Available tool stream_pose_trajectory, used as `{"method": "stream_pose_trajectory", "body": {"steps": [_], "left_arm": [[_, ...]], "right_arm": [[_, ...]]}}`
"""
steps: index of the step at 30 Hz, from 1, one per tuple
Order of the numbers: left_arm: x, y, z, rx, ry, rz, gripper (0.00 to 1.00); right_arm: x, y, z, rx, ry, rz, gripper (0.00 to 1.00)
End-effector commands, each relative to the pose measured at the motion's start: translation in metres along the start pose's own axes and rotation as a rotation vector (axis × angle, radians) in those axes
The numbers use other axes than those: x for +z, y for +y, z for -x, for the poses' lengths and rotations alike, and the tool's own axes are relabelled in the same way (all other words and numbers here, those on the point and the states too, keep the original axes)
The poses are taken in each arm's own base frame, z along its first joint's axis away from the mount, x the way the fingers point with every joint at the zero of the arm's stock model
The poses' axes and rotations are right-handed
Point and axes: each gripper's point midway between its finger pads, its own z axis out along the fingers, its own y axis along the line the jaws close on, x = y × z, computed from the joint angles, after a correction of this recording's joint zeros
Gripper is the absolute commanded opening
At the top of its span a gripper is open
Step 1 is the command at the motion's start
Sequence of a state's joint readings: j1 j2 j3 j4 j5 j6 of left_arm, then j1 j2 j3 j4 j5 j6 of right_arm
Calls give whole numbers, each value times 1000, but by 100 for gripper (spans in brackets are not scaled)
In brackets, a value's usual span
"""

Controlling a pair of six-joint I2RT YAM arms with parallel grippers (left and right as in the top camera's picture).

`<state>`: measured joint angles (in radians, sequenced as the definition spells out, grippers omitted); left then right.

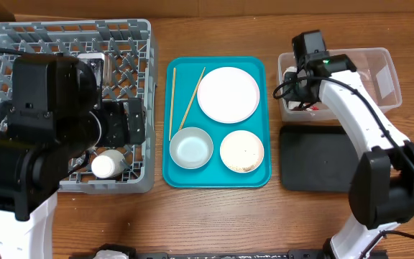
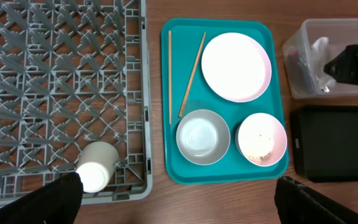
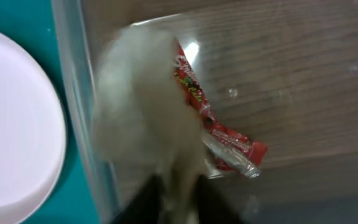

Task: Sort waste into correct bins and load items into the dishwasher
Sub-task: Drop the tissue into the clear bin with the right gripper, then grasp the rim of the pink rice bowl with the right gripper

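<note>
White right arm [image 1: 347, 108] stretched over clear tub [image 1: 388, 52], jaws pinching tissue [image 3: 140, 112]

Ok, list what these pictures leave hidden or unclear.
Right wrist: the tissue is blurred; whether the right gripper holds it is unclear.
Overhead: the left arm covers the dish rack's middle.
Overhead: the right arm hides the clear tub's left end.
Left wrist: specks in the pink-rimmed bowl are too small to identify.
</note>
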<state>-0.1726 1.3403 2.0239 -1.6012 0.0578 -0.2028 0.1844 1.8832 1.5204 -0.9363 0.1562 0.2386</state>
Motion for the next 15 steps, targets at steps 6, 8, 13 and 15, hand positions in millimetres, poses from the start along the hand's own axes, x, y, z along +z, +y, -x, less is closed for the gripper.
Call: {"method": "stream_pose_trajectory", "body": {"steps": [6,8,13,15], "left_arm": [[18,2,4,14,46,22,100],[21,3,3,13,60,25,100],[18,4,-12,5,116,27,100],[8,13,-17,-20,98,77,100]], "right_arm": [[-57,17,5,21,-59,141,66],[-76,29,-1,0,-68,193,66],[-112,60,-30,-82,-49,265,66],[-114,70,-50,-121,2,262,66]]}}
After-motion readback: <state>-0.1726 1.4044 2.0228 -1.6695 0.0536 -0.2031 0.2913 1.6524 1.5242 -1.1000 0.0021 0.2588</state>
